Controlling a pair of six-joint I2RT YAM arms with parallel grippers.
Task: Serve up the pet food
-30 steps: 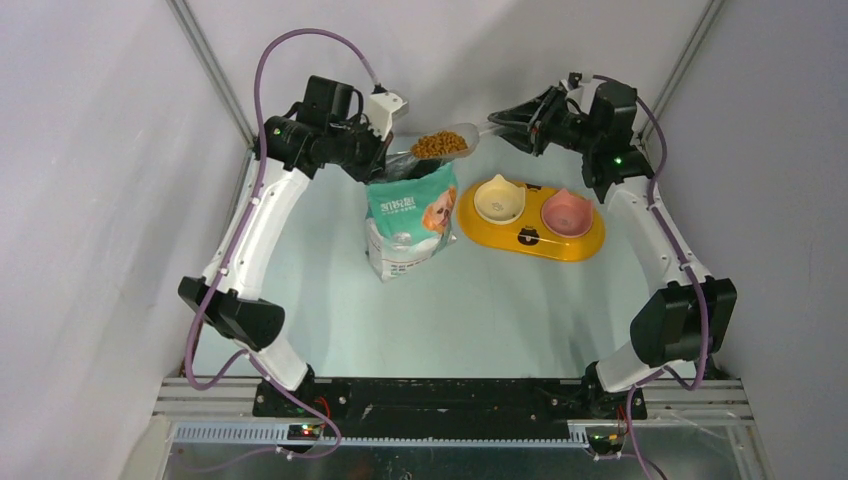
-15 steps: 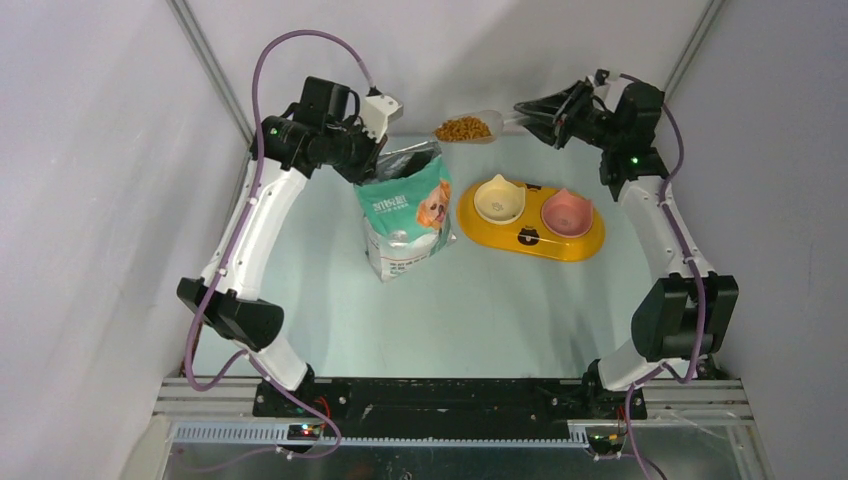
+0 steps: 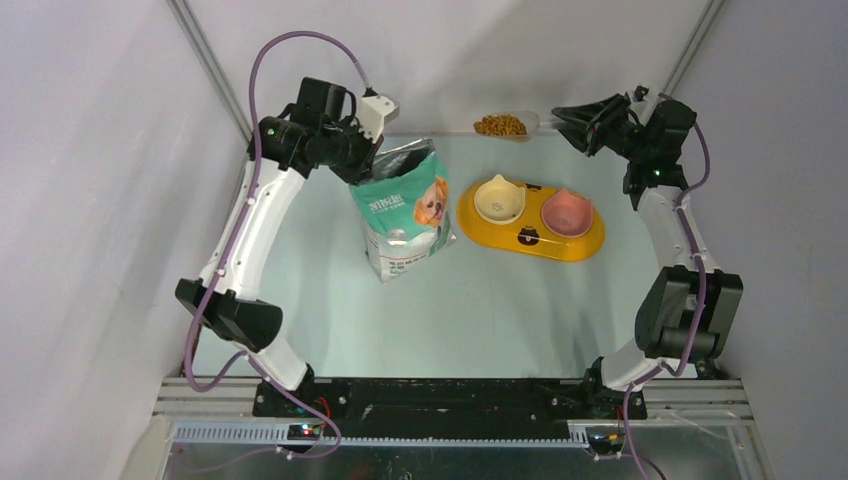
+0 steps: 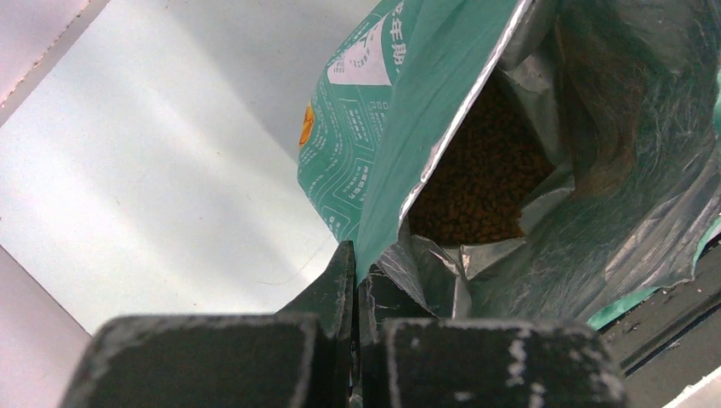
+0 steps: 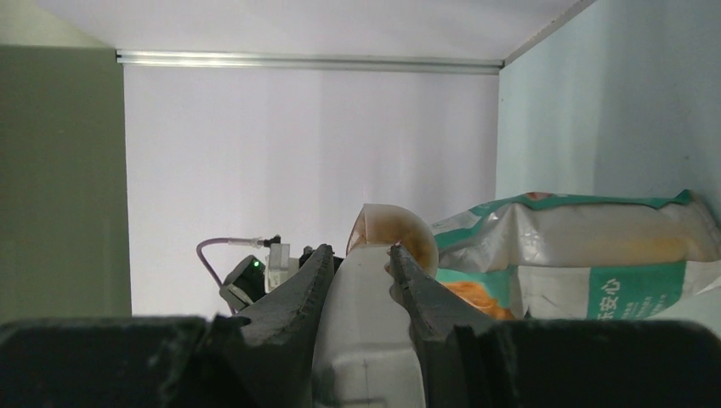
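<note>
The teal-and-white bag (image 3: 405, 212) stands open at the back of the table, left of the yellow double-bowl feeder (image 3: 532, 221). My left gripper (image 3: 372, 152) is shut on the bag's top edge (image 4: 400, 204) and holds it open; brown pet food (image 4: 485, 174) shows inside. My right gripper (image 3: 566, 119) is shut on the handle of the clear scoop (image 3: 507, 124), which carries a heap of pet food (image 3: 500, 125) high above the table, behind the feeder's cream bowl (image 3: 499, 199). In the right wrist view the scoop (image 5: 374, 280) sits between my fingers (image 5: 302, 289).
The feeder's pink bowl (image 3: 567, 212) is on the right. Grey walls and a metal frame close in the back and both sides. The bag also shows in the right wrist view (image 5: 578, 246).
My right gripper has carried the loaded scoop to the right, to above and behind the feeder. The left gripper has tilted the bag slightly left.
</note>
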